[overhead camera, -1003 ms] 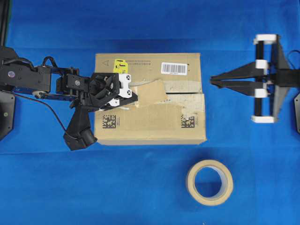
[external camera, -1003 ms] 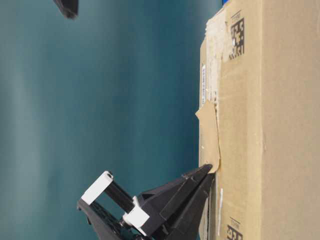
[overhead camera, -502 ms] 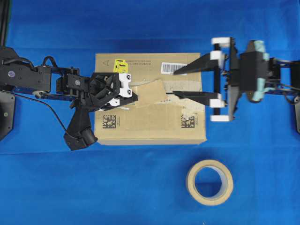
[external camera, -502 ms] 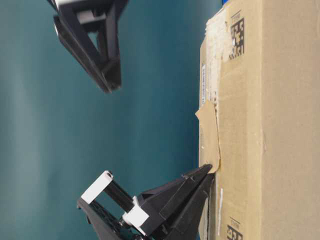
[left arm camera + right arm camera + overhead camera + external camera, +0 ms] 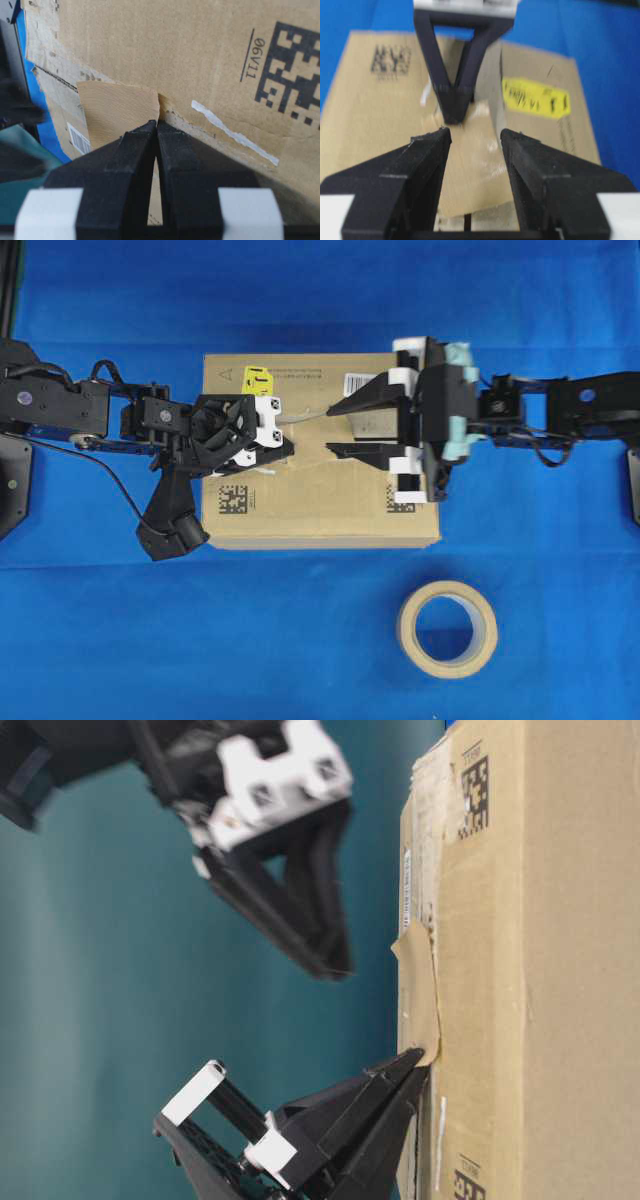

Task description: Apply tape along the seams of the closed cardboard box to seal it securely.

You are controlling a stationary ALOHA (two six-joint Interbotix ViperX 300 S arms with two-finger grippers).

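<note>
The brown cardboard box (image 5: pixel 320 505) lies mid-table, with a yellow sticker (image 5: pixel 258 379) near its back left. A tan piece of tape (image 5: pixel 310 440) stands partly off the lid over the seam (image 5: pixel 467 221). My left gripper (image 5: pixel 286 451) is shut on the tape's left end, fingertips pinching its corner (image 5: pixel 157 124). My right gripper (image 5: pixel 335 430) hovers open above the lid, its fingers straddling the tape's (image 5: pixel 470 170) right part without touching it. From table level, the right gripper (image 5: pixel 335 965) hangs off the lid, apart from the tape (image 5: pixel 418 995).
A beige tape roll (image 5: pixel 447 628) lies flat on the blue cloth at the front right. The left arm's body (image 5: pixel 170 515) hangs over the box's left side. A white tape remnant (image 5: pixel 232 132) runs beside the seam.
The right gripper swung in from the far right to over the box and opened wide on the way. The left gripper and the tape stayed put.
</note>
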